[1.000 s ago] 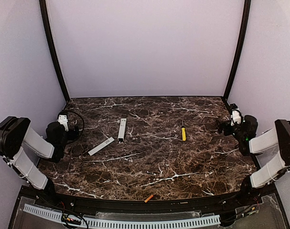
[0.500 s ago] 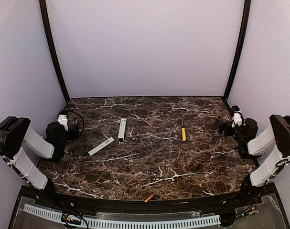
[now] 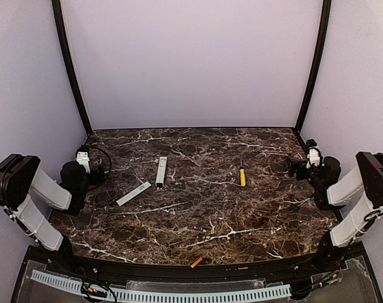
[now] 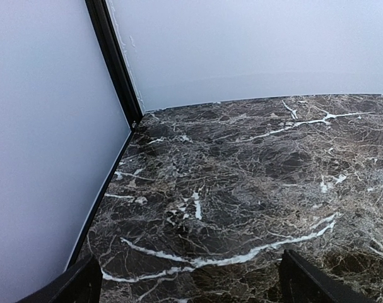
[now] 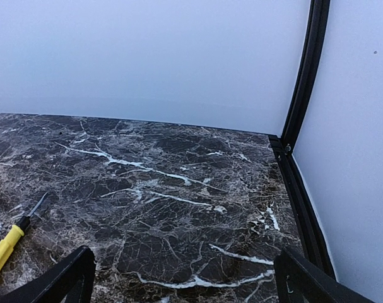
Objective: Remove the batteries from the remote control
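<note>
Shows the remote flat on the marble table, left of centre, its long axis running almost straight from near to far. Has a flat whitish cover strip just beside it on the near-left, lying at a slant and not touching it. Finds one orange battery well apart from both, down at the table's near edge by the dark border; cannot tell whether on the marble or on the border itself. Puts a yellow screwdriver right of centre, dark tip toward the back wall; seen again at the lower left of the right wrist view.

Left gripper: spread wide, fingers at the bottom corners of its view, nothing between them but bare marble; parked over the left edge of the table. Right gripper: likewise spread wide and holding nothing, over the right edge, aimed at the far right corner. Both well apart from the remote and the battery.
</note>
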